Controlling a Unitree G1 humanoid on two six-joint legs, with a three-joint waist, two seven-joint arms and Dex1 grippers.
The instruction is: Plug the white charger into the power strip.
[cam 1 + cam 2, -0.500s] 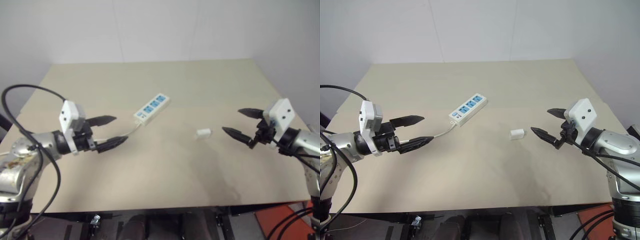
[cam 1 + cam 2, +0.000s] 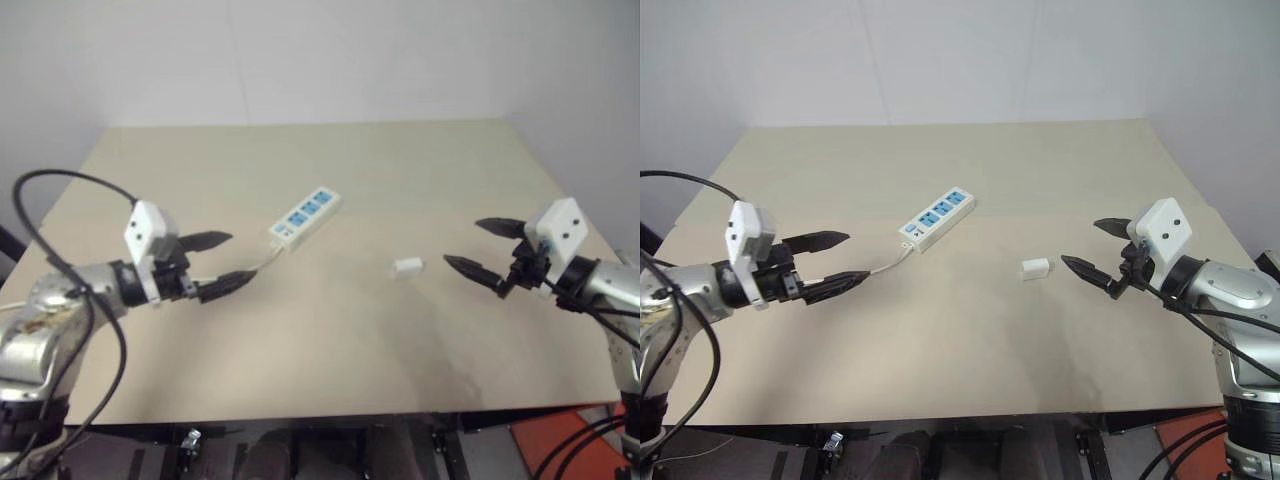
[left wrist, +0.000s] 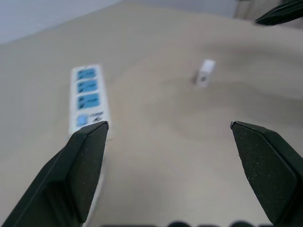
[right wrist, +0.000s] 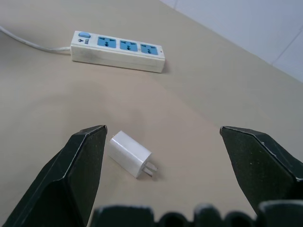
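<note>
The white charger (image 2: 1034,268) lies on its side on the beige table (image 2: 970,350), right of centre; its prongs show in the right wrist view (image 4: 129,153). My right gripper (image 2: 1098,247) hovers open just to its right, pointing at it, with nothing between the fingers. The power strip (image 2: 936,217) lies flat and slanted in the middle of the table, blue sockets up, also seen as the power strip (image 4: 118,49) beyond the charger. Its thin cord (image 2: 889,264) runs toward my left gripper (image 2: 842,258), which hangs open and empty to the strip's left.
The table's front edge (image 2: 940,415) runs across the bottom and a pale wall (image 2: 960,60) stands behind. Bare tabletop lies between the charger and the strip. A black cable (image 2: 40,235) loops above my left arm.
My left arm has barely moved, gripper still open. The right gripper, charger and strip have not moved.
</note>
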